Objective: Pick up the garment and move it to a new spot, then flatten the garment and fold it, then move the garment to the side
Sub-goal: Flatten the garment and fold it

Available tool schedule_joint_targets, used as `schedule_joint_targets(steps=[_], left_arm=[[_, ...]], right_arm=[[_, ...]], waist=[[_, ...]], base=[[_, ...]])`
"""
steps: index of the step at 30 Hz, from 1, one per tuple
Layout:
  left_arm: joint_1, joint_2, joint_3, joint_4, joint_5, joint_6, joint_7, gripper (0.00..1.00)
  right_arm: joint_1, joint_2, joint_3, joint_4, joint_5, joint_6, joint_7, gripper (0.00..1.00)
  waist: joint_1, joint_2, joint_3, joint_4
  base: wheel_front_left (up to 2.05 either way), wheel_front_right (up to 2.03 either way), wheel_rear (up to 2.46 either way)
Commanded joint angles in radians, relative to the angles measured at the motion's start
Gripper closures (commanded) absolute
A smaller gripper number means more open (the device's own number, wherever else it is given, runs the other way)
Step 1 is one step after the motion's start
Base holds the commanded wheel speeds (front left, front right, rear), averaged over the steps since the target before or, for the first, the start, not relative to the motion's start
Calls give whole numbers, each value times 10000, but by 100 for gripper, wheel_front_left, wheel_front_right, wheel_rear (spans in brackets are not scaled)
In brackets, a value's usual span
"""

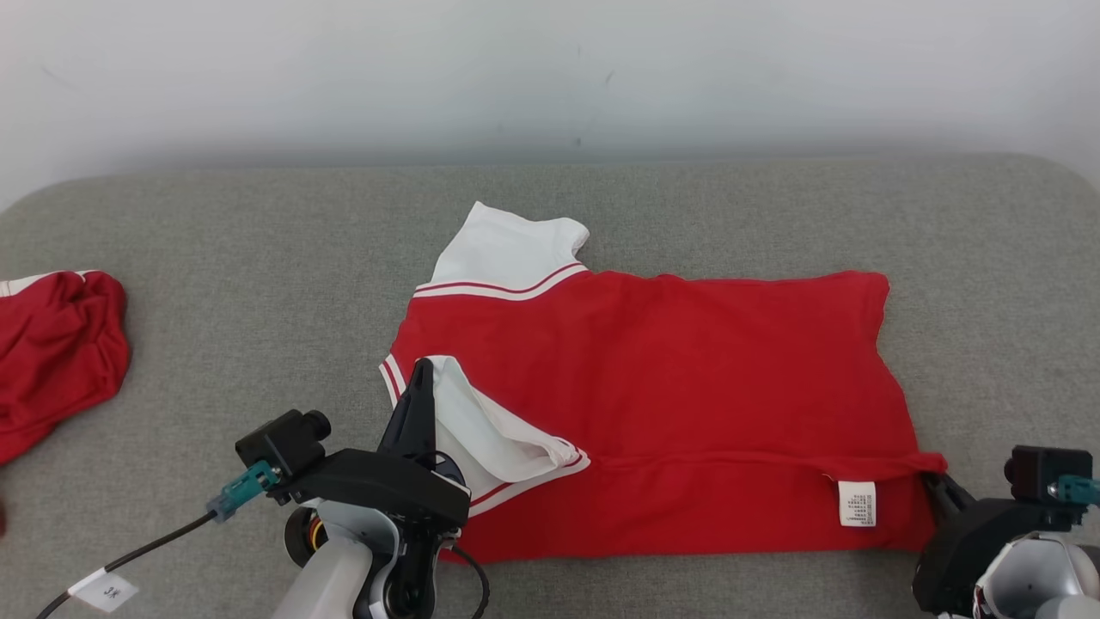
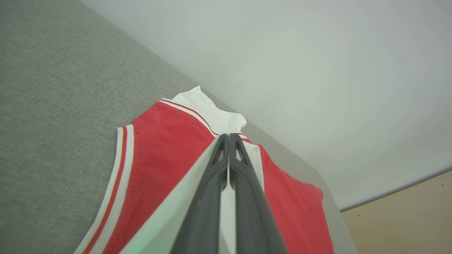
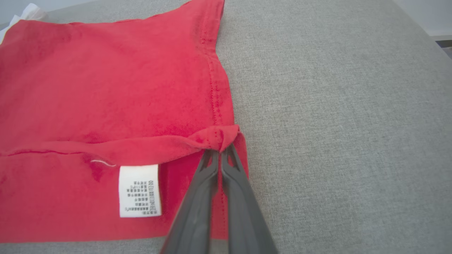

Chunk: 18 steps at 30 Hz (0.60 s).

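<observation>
A red garment with white, red-striped sleeves lies spread on the grey table, its near edge folded over. My left gripper is shut on the near white sleeve, lifting it; in the left wrist view white cloth shows between the closed fingers of that gripper. My right gripper is shut on the garment's near right hem corner. In the right wrist view its tips pinch a bunched bit of red hem. A white care label faces up.
A second red cloth lies bunched at the table's left edge. A pale wall runs behind the table. Bare grey surface extends right of the garment and to its far left.
</observation>
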<state>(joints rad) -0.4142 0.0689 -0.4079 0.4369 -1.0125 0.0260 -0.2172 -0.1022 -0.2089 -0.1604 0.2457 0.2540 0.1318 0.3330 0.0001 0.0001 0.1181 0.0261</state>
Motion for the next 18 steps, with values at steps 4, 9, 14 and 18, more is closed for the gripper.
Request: schedule_joint_targets(steps=[4, 9, 14, 18], left_arm=[[-316, -62, 96, 383, 96, -187, -218, 100], [-646, -103, -207, 663, 448, -552, -342, 100], [-1015, -127, -373, 1186, 762, -569, -407, 80], [-1130, -130, -301, 1453, 949, -525, -454, 0]], right_arm=[[-351, -182, 137, 257, -211, -23, -116, 100], [-423, -264, -22, 607, -518, -23, -38, 100], [-487, -120, -85, 833, -640, -23, -123, 33], [-680, -33, -168, 892, -670, -23, -413, 0]], waist=[[-1, -1, 118, 16], [-1, -1, 158, 110], [-1, -1, 180, 102], [-1, -1, 192, 65]], base=[[0, 0, 0], [0, 0, 0], [0, 0, 0], [0, 0, 0]])
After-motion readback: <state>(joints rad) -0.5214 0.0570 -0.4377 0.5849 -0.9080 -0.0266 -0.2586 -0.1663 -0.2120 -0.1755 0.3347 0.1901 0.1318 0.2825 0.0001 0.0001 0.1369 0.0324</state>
